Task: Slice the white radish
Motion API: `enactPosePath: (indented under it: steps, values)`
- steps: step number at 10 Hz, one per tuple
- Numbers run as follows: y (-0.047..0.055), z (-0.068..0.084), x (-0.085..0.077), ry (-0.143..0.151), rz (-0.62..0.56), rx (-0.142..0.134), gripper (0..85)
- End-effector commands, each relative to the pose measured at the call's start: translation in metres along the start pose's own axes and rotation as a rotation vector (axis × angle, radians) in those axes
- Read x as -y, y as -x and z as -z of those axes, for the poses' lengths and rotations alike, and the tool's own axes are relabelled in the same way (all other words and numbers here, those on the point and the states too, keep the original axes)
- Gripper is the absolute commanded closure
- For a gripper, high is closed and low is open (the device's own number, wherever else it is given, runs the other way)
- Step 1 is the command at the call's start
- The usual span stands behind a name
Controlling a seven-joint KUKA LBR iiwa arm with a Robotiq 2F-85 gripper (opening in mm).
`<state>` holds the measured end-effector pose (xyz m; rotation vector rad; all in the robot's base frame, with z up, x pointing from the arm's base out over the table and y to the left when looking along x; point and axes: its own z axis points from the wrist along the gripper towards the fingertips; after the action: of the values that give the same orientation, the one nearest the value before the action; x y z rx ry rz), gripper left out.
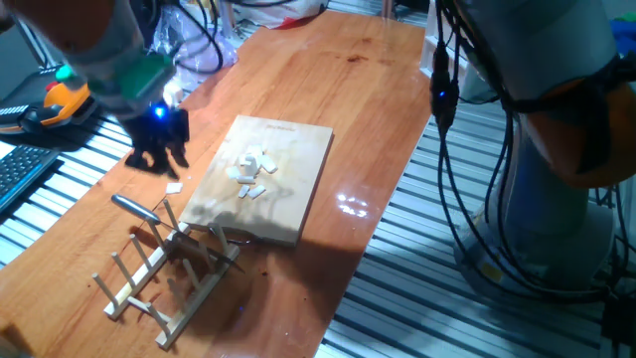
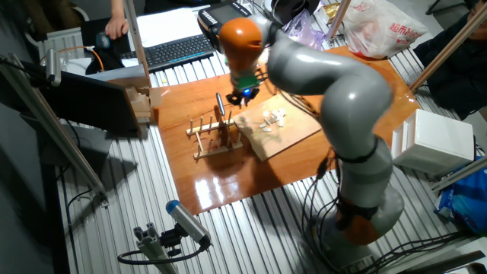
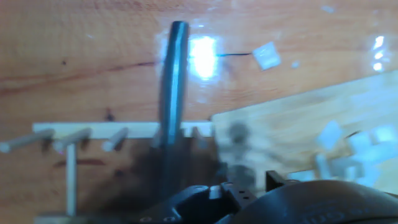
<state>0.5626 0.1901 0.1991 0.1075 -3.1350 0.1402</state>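
Observation:
The white radish (image 1: 253, 169) lies cut into several small flat white bits on the wooden board (image 1: 288, 214). One stray bit (image 1: 174, 187) lies on the table left of the board and also shows in the hand view (image 3: 266, 55). The knife (image 1: 134, 206) rests in the wooden rack (image 1: 169, 273), handle pointing up-left. In the hand view the dark handle (image 3: 174, 81) stands straight ahead. My gripper (image 1: 159, 159) hovers well above the table behind the rack, left of the board, open and empty. The other fixed view shows it (image 2: 245, 97) above the knife (image 2: 221, 106).
The rack's (image 2: 217, 141) upright pegs stand close to the board's (image 2: 281, 137) near corner. Black cables hang off the table's right side (image 1: 447, 149). An orange tool (image 1: 55, 104) and a keyboard (image 1: 20, 174) lie beyond the left edge.

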Motion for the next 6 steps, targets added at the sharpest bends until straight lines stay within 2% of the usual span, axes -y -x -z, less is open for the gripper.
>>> enactPosePath:
  steps: [1,3,4,6]
  values:
    - [-0.007,0.008,0.069,0.001,0.065,0.025,85.0]
    - [-0.013,0.004,0.084,0.062,0.056,0.051,85.0]
    - [-0.013,0.005,0.086,0.063,0.049,0.074,85.0]
    - [-0.010,0.009,0.081,0.050,0.040,0.085,85.0]
